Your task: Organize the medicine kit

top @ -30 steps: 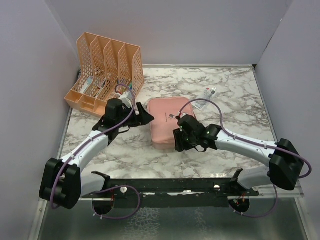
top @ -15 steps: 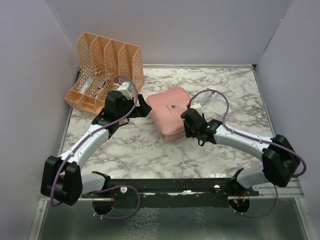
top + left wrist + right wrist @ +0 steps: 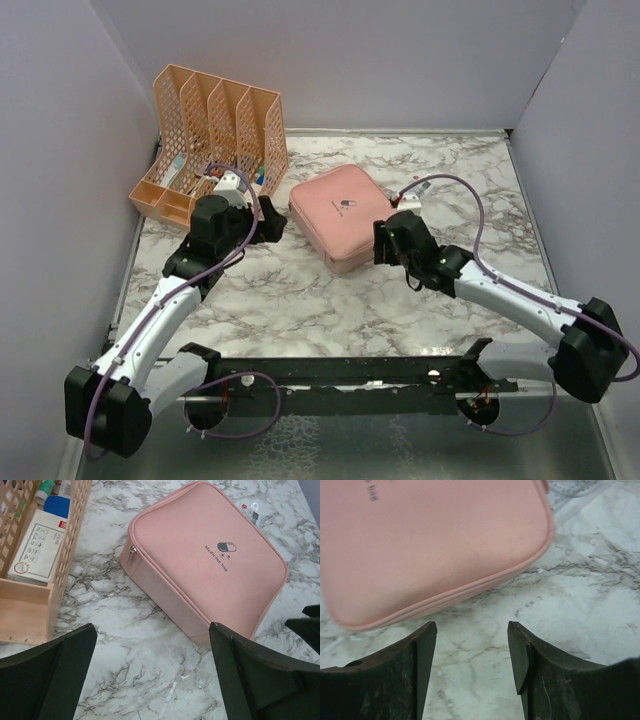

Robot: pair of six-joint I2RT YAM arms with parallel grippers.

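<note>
The left fingers (image 3: 55,670) stand spread wide and empty; the right fingers (image 3: 385,680) are parted with nothing between them. Between both lies the medicine kit (image 3: 342,217), zipped shut on the marble tabletop (image 3: 300,300) near the orange file rack (image 3: 215,130). A small white item (image 3: 252,512), perhaps a tube, sits behind its far corner.

One medicine kit (image 3: 340,215) (pink), one file rack (image 3: 215,120), perhaps one tube (image 3: 252,514).
</note>
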